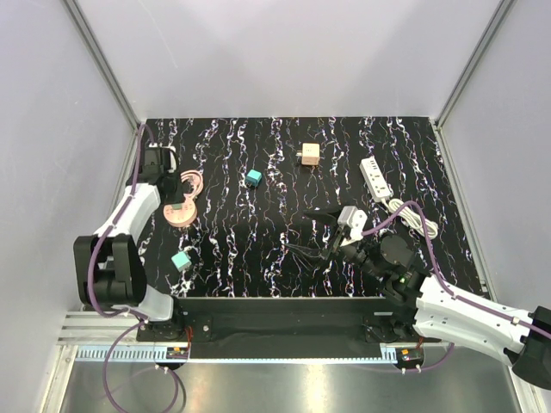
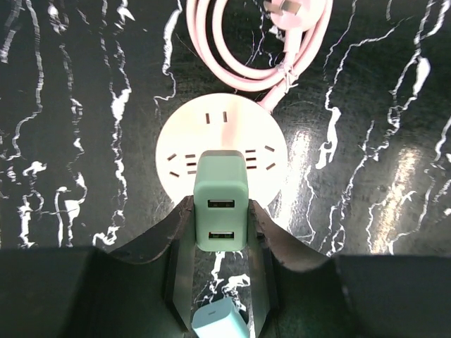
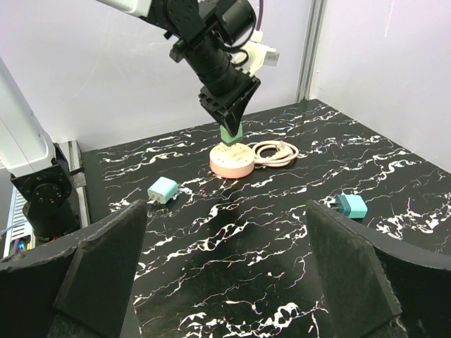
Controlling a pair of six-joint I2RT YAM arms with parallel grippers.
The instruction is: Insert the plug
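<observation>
The black, white-veined worktop lay between pale walls. The left gripper had its jaws clamped on a green charger, which stood on a round pink socket hub directly beneath them; how deep its pins sat could not be told. The right gripper hovered with jaws wide apart and empty. The plug, a teal-blue cube, lay loose on the worktop, ahead of the right jaws and off to their right, well apart from both pairs. A white power strip lay behind the right jaws. By this reading nothing of the insertion was done: the plug was yet to be grasped, carried and pushed home.
</observation>
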